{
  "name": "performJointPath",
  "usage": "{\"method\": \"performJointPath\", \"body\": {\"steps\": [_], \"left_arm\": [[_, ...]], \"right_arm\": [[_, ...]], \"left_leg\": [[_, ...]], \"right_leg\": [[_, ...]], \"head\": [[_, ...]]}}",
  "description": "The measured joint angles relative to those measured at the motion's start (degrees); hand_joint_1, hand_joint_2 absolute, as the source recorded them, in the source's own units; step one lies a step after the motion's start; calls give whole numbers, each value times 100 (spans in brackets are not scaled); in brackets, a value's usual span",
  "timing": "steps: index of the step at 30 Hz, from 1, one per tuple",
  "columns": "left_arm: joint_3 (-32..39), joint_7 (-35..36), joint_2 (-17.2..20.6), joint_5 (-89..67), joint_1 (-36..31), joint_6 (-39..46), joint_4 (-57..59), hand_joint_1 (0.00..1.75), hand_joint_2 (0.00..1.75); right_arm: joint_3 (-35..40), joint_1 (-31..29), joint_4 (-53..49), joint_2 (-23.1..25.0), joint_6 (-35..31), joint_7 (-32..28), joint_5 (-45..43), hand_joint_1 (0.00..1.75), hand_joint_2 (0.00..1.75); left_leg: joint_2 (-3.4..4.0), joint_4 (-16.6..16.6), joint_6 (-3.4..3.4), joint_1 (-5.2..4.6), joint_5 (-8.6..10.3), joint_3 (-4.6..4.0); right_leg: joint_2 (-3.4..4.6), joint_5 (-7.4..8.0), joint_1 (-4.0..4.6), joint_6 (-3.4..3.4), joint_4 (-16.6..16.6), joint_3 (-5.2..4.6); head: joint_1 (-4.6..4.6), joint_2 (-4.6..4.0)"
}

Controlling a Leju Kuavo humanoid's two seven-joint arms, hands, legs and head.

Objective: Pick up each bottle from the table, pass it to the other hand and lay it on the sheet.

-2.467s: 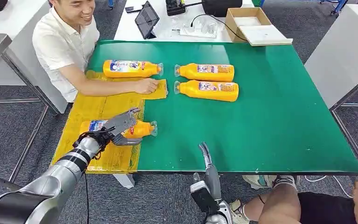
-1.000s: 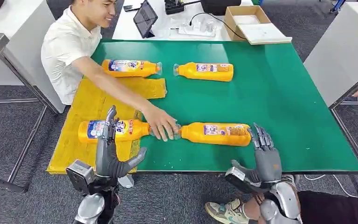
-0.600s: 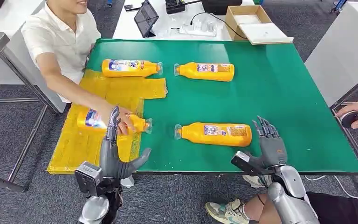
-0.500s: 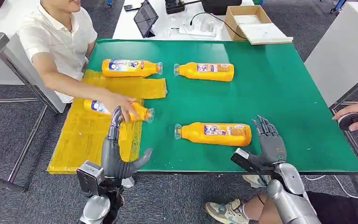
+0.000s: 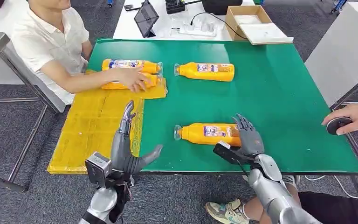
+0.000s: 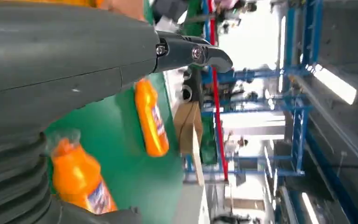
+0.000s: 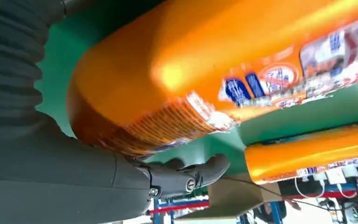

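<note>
Right robot hand (image 5: 245,136): laid against the base end of the near bottle (image 5: 205,133), fingers open beside its rounded end; in the right wrist view the thumb (image 7: 186,176) is seen curled under the bottle's base, so contact is made, though a firm grip cannot be told.
Left robot hand (image 5: 126,147): held upright at the bench's near edge, fingers spread apart, thumb out to the side, nothing in it.
Near bottle: lying on its side on the green bench (image 5: 284,102), close to the near edge, cap toward the sheet side.
Sheet (image 5: 93,126): yellow, spread over the bench's left part, its edge hanging past the near-left corner.
Far bottle on green (image 5: 206,71): lying on its side near the bench's far edge, well apart from the near bottle.
Bottles at the sheet's far end: one (image 5: 130,65) lies by the far-left corner; another (image 5: 121,84), just beside it, is covered by a person's hand (image 5: 137,79).
Second person: a hand (image 5: 349,122) is rested on a dark round object off the bench's right edge.
Behind the bench: a cardboard box (image 5: 249,23) and a tablet (image 5: 147,17) are seen on a white table.
</note>
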Motion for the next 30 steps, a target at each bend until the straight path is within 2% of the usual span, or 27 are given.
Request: {"method": "performJointPath", "body": {"steps": [11,21,22,23,24,30], "left_arm": [[-96,11,2,64,-75,-98,164,0,175],[-96,11,7,61,-105,-98,171,0,175],[-96,11,9,61,-106,-98,171,0,175],[-96,11,9,61,-107,-99,171,0,175],[-96,11,9,61,-108,-98,171,0,175],[-98,18,18,99,-102,-199,168,0,175]], "right_arm": [[112,-371,477,68,470,258,85,5,175],[175,-452,601,68,505,258,111,5,175],[175,-457,606,68,505,258,111,133,175],[175,-461,612,70,505,258,114,157,175],[177,-463,621,70,505,258,118,171,175],[269,-474,634,52,579,225,225,175,175]], "left_leg": [[6,0,0,-1,0,15],[6,0,0,0,0,25],[6,0,0,0,0,25],[6,0,0,-1,0,26],[6,0,0,0,0,26],[6,0,0,0,0,30]], "right_leg": [[2,1,1,0,-1,10],[2,1,1,0,-1,20],[2,1,1,0,-1,21],[2,1,1,0,-1,21],[2,1,1,0,-1,21],[2,1,1,0,-1,24]], "head": [[0,0],[0,0],[0,0],[0,0],[0,0],[2,0]]}}
